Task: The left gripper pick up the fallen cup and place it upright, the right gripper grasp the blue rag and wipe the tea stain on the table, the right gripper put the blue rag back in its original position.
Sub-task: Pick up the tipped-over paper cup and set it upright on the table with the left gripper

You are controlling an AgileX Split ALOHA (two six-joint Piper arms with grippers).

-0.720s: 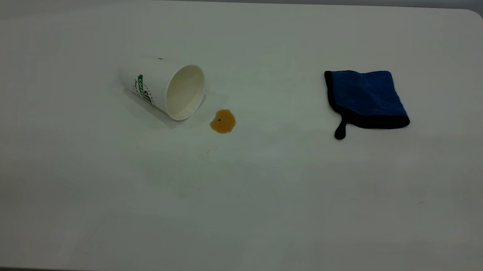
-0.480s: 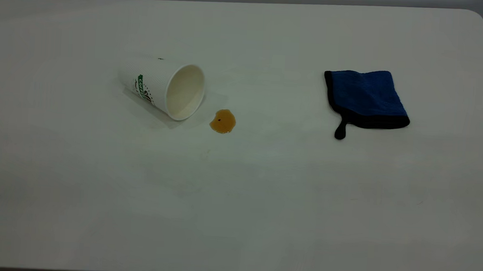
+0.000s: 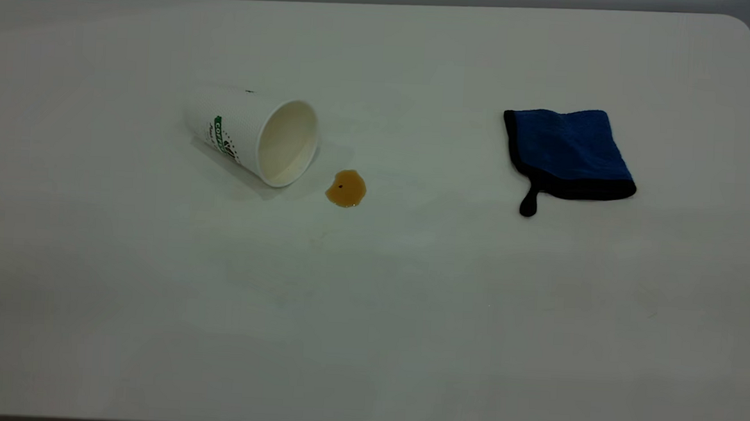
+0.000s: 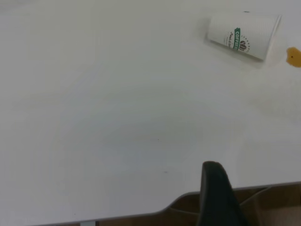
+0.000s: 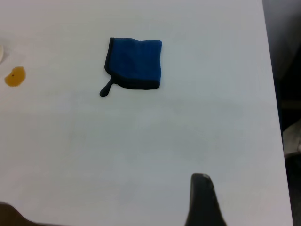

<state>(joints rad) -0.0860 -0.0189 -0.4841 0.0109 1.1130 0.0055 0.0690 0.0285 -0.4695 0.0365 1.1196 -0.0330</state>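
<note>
We see the cup (image 3: 254,136) on its side, mouth toward the tea stain (image 3: 346,188) — evidently spilled. The blue rag (image 3: 567,153) lies well apart; nothing is gripped, and we cannot tell either gripper's jaws.

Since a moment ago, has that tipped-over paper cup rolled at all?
No. The cup lies on its side, its mouth the same gap from the tea stain as before.

Cup (image 3: 254,136) toppled (rag (image 3: 567,153) flat)
</note>
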